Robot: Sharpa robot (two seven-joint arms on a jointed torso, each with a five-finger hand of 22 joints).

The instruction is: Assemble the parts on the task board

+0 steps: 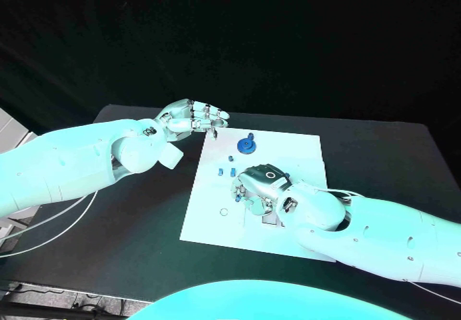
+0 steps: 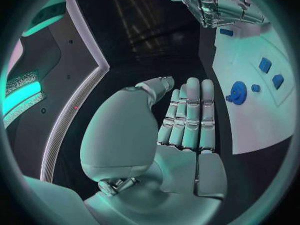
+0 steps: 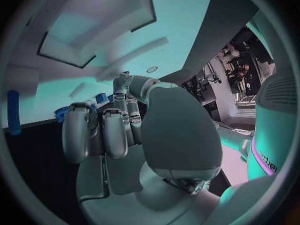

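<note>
Here the right hand [image 1: 258, 189] hovers over the task board [image 1: 298, 150].

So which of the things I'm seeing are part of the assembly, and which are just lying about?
Part of the job:
- white rectangular task board
- round blue gear-like part
- small blue block parts
- right hand, over the board
- left hand, beside the board's far corner

Just there:
- black table
- white cables at its edge
</note>
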